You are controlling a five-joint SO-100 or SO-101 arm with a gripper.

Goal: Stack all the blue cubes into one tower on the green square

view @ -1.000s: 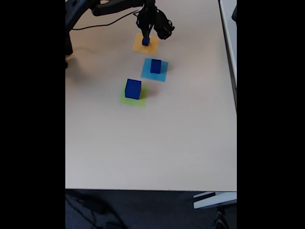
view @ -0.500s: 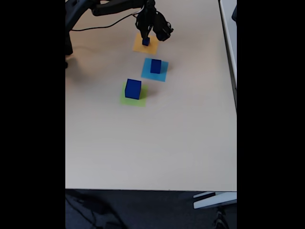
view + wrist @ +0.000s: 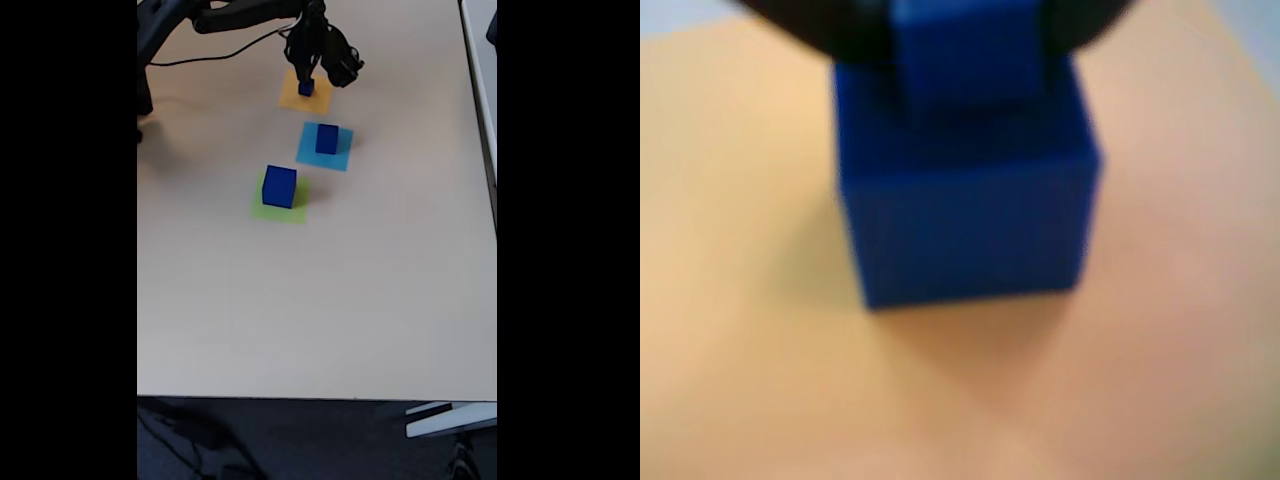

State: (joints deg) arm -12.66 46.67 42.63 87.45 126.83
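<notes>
In the fixed view we see our pincer point(image 3: 306, 78) reaching down over the orange square point(image 3: 303, 92), its tips right at the small blue cube point(image 3: 306, 88) that sits on that sheet. The wrist view is blurred: the small cube point(image 3: 965, 190) sits on orange paper point(image 3: 760, 320) with its dark blue top between the pincer's black fingers, and we cannot tell whether the fingers are closed on it or merely beside it. Nearer the camera than the pincer, the medium blue cube point(image 3: 327, 139) stands on the light-blue square point(image 3: 340, 158). Further still, and a little left, the large blue cube point(image 3: 279, 187) rests on the green square point(image 3: 281, 212). A black cable point(image 3: 215, 50) trails across the table point(image 3: 320, 300) to the pincer's left.
</notes>
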